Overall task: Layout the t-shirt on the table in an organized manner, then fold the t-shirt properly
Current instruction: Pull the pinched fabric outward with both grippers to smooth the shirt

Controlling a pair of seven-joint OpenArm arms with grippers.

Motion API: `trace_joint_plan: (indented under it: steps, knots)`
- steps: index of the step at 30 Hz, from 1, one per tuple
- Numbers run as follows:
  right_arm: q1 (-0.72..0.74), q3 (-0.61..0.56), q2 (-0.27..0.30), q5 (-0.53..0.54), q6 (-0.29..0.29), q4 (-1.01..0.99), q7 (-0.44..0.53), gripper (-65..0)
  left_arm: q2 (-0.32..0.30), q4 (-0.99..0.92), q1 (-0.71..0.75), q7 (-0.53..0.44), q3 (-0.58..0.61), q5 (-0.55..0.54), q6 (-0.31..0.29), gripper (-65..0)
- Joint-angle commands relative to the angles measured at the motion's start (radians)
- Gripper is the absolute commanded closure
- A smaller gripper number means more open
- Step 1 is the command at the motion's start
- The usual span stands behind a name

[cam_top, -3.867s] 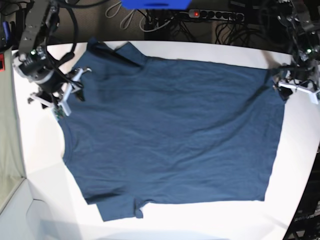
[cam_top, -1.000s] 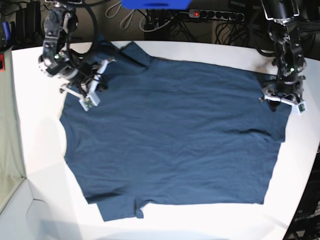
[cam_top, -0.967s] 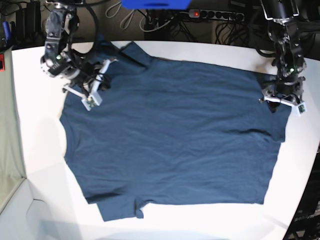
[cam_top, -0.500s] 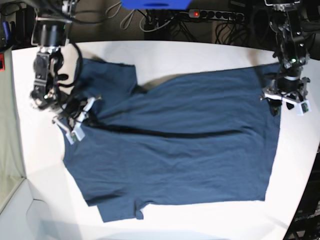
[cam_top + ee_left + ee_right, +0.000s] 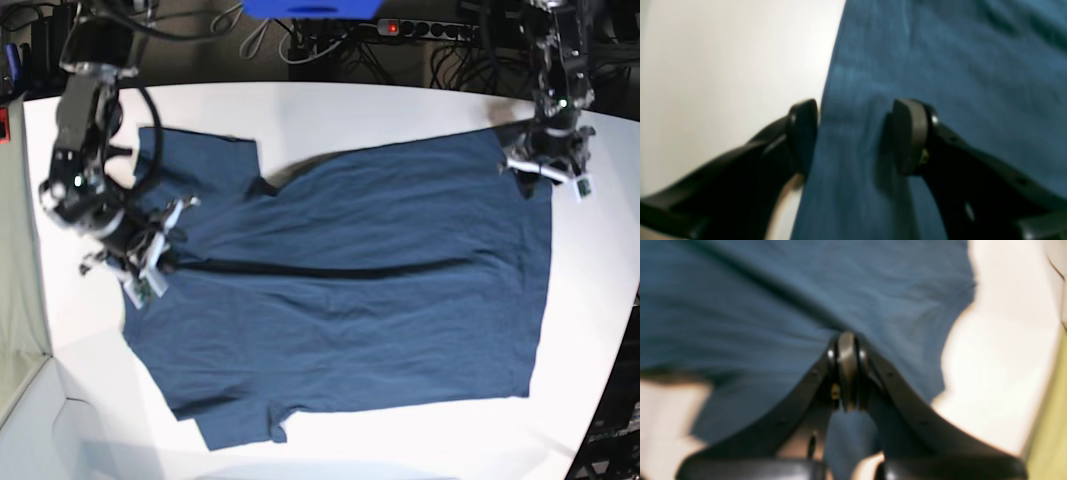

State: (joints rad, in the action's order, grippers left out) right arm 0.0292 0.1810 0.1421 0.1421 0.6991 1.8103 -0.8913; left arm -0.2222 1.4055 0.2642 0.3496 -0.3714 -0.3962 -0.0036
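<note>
The dark navy t-shirt lies on the white table, with a long dark crease running across its middle. At the shirt's left side my right gripper is shut on the cloth. The right wrist view shows its fingertips pressed together with the t-shirt bunched around them. My left gripper sits at the shirt's far right corner. In the left wrist view it stands open, and the t-shirt edge lies flat between its pads.
A power strip with a red light and loose cables lie behind the table's far edge, beside a blue object. A grey-green surface borders the table on the left. Bare table lies beside the shirt's edge.
My right gripper has dragged the shirt's far left part toward the front, raising a crease across the cloth. The left gripper has moved farther back and slightly left, still open.
</note>
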Motion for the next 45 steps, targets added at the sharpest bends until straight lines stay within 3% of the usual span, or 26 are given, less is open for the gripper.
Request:
trace_joint_plan:
  steps: [1,6,12,16,22,25,29,32,36,45]
  knots:
    - [-0.010,0.004,0.014,0.000,-0.001,0.059,0.021,-0.1,-0.013,-0.032,-0.024,0.032,-0.005,-0.007,0.004,-34.6]
    - [-0.150,0.007,-0.008,0.000,-0.001,0.153,0.021,-0.1,-0.062,-0.154,-0.110,0.032,-0.001,-0.007,0.004,-34.6]
    - [-0.274,0.001,-0.011,0.000,-0.001,0.153,0.033,-0.1,-0.107,-0.159,-0.179,0.038,-0.002,-0.014,0.004,-34.6]
    - [-0.289,0.007,-0.032,0.000,-0.001,0.153,0.033,-0.1,-0.099,-0.007,-0.158,0.041,-0.002,-0.017,0.004,-34.4]
    - [-0.289,0.007,-0.032,0.000,-0.001,0.153,0.031,-0.1,-0.055,0.251,-0.009,0.041,0.013,-0.017,0.004,-34.0]
    - [-0.289,0.007,-0.032,0.000,-0.001,0.153,0.031,-0.1,-0.026,0.317,0.068,0.041,0.053,-0.008,0.004,-24.8]
    - [-0.289,0.007,-0.032,0.000,-0.001,0.154,0.031,-0.1,-0.012,0.328,0.151,0.041,0.079,-0.008,0.009,-0.1]
    - [-0.289,0.007,-0.034,0.000,-0.001,0.154,0.031,-0.1,-0.001,0.272,0.180,0.041,0.078,-0.007,0.007,-2.3]
    - [-0.288,0.004,-0.034,0.000,-0.001,0.154,0.031,-0.1,-0.010,0.150,0.177,0.041,0.076,-0.007,0.006,0.0]
    - [-0.291,-0.001,-0.040,0.000,-0.001,0.153,0.024,-0.1,-0.108,0.036,0.106,0.039,0.021,-0.007,0.006,-0.1]
